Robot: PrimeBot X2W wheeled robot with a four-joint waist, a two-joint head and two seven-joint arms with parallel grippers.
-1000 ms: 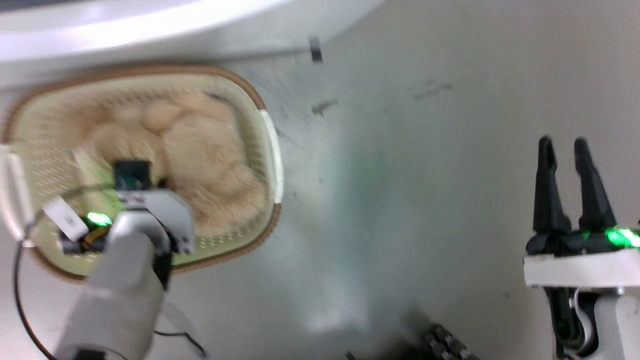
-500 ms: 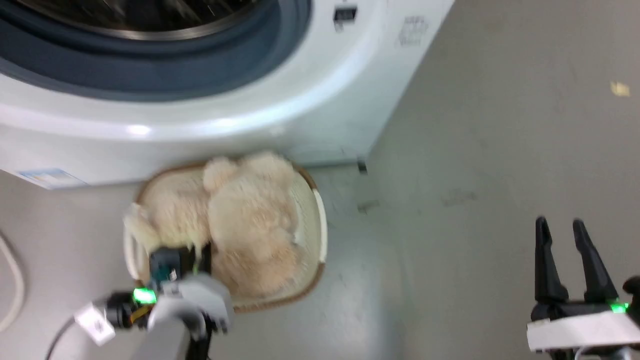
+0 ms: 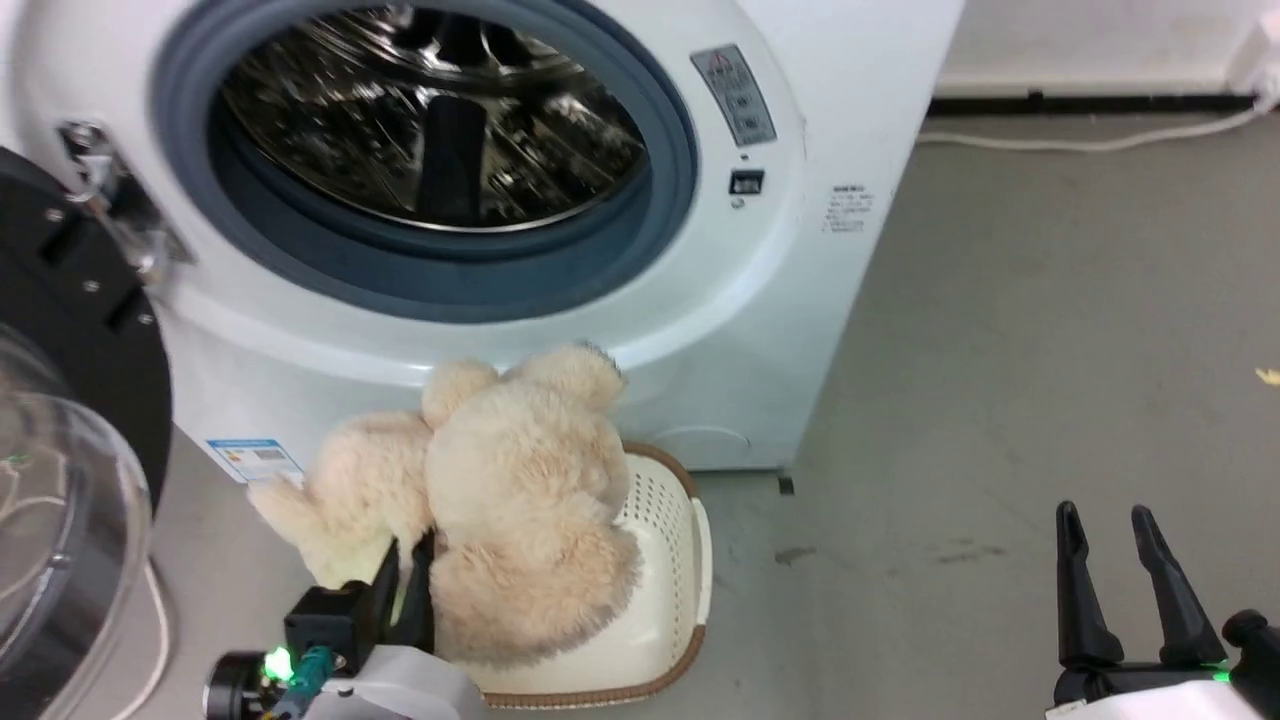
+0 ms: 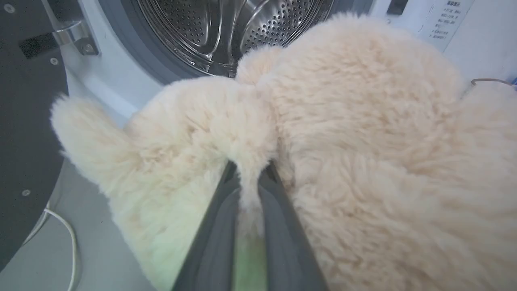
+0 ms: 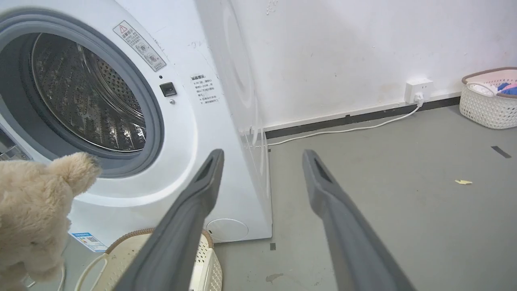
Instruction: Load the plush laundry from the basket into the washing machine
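— The cream plush laundry (image 3: 520,500) is fluffy long-pile cloth; the perforated cream basket (image 3: 670,540) looks smooth plastic.
— The white washing machine (image 3: 760,330) is glossy, its perforated drum (image 3: 540,140) shiny steel, its grey door seal (image 3: 655,215) matt rubber.

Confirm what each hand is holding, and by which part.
Left hand is shut on the plush, pinching a ridge of pile in the cleft between its two big lumps. Right hand is open, holding nothing.
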